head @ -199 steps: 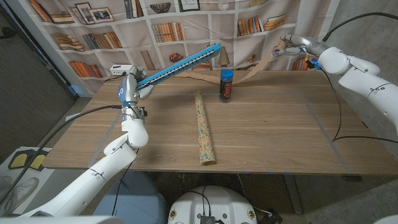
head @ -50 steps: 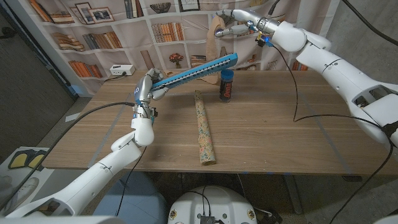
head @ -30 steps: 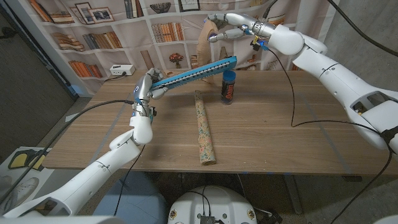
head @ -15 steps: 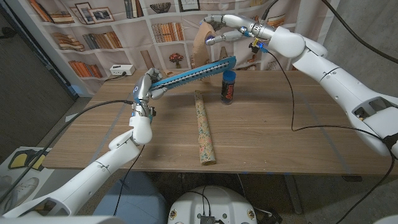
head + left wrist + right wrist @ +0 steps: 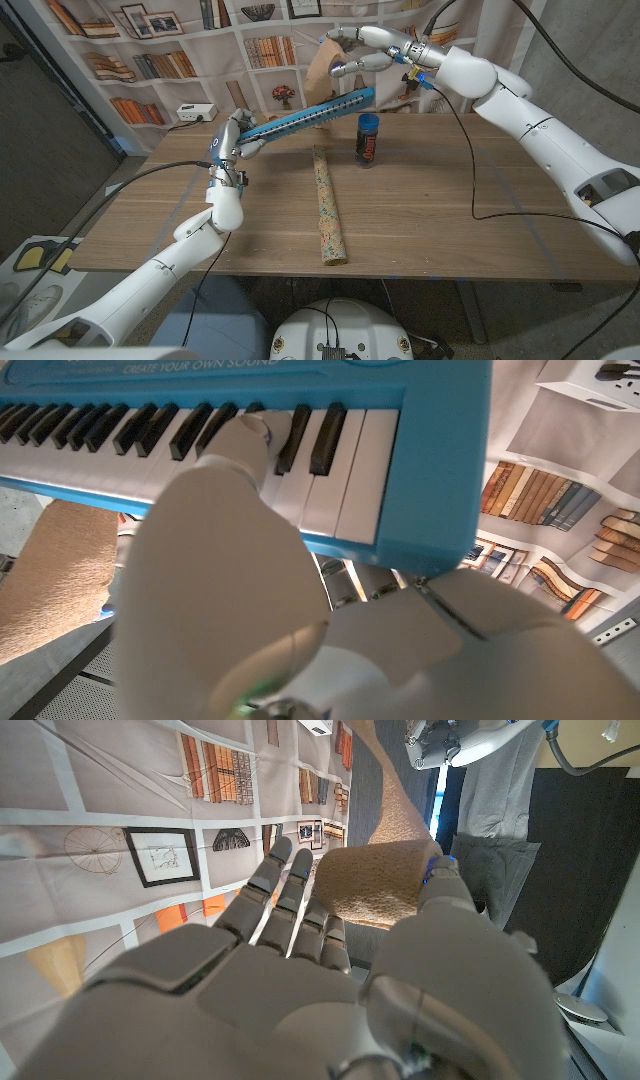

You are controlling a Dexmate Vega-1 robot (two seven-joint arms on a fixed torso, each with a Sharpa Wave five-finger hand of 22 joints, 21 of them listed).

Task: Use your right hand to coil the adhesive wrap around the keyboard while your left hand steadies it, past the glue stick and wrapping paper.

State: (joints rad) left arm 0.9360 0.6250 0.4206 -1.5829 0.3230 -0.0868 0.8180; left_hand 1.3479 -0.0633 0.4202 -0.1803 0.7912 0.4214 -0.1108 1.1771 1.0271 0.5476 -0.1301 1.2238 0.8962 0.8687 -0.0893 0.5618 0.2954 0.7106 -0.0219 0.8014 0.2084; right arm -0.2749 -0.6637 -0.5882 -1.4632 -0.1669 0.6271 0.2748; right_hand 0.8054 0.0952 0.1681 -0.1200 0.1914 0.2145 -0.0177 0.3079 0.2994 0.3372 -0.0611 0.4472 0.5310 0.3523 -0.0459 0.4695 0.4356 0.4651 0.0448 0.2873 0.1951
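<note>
The wrapping paper (image 5: 329,208) is taken as the landmark: a patterned roll laid lengthwise on the wooden table (image 5: 450,220), one end close to the near edge, the other pointing toward the far side.

To the left of the roll's far half, the left hand (image 5: 231,141) is seen raised above the table, its fingers closed on the near-left end of the keyboard (image 5: 300,115). In the left wrist view a fingertip (image 5: 245,432) is pressed on the white keys of the blue keyboard (image 5: 300,420), and the instrument's end is gripped by the hand (image 5: 230,590).

The keyboard is held off the table, tilted, and is carried from the left hand diagonally over the air beyond the roll's far end, its higher end reaching up to the right.

Just to the right of the roll's far end, the glue stick (image 5: 368,138) is stood upright on the table, dark-bodied with a blue cap, apart from the roll.

Farther back, above and beyond the roll's far end, the right hand (image 5: 362,50) is held high near the keyboard's raised end. A tan strip of adhesive wrap (image 5: 322,68) is pinched in it; in the right wrist view the wrap (image 5: 375,880) is held between thumb and fingers of the hand (image 5: 300,980), the other fingers being spread.

A bookshelf-printed backdrop (image 5: 150,40) is hung behind the table.
</note>
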